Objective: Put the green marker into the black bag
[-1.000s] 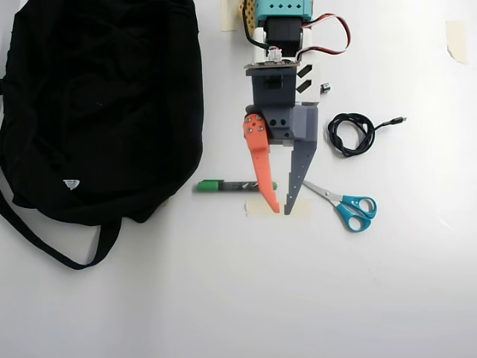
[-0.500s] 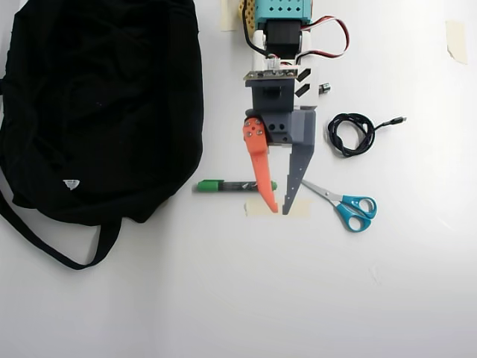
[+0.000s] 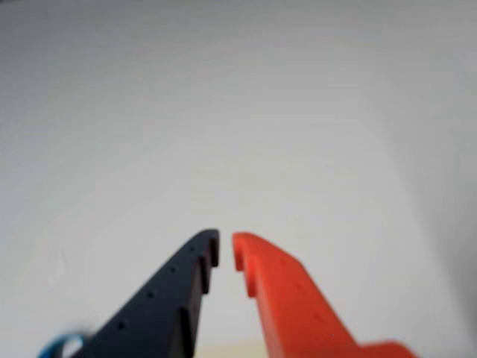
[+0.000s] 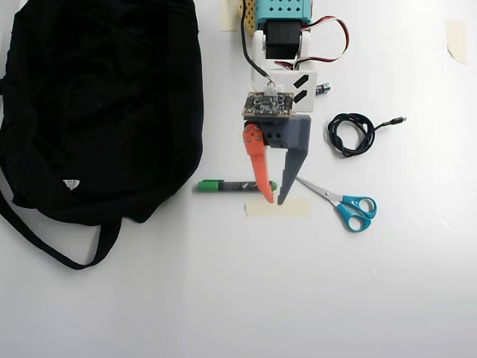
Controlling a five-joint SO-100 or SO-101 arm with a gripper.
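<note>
Overhead shot: marker on the worktop, pincer right at its end

Overhead view has the marker [image 4: 235,185] lying flat on the white worktop [image 4: 223,298], pointing left-right, green cap on the left. It's not in the bag; the cap end sits just off the bag's lower right edge, with a sliver of worktop between them.

The pincer [image 4: 274,201] points down the picture, right over the marker's right end. The orange finger [image 4: 258,165] crosses over that end, the grey finger [image 4: 292,168] is just to the right of it. Tips are nearly together, only a narrow gap, and nothing is gripped between them. The tips sit at the top edge of a strip of beige tape [image 4: 277,208] stuck to the worktop.

Wrist view agrees: two fingers almost meeting at a thin slit over [image 3: 225,250], blurry white worktop beyond, a bit of blue at the bottom left corner. No marker visible in that one.

The bag [image 4: 97,104] fills the upper left, floppy and black, white tag [image 4: 71,183] near its lower edge, strap [image 4: 52,250] looping out below.

Right of the pincer: scissors [image 4: 344,205] with blue handles, and above them a coiled black cable [image 4: 352,133].
</note>
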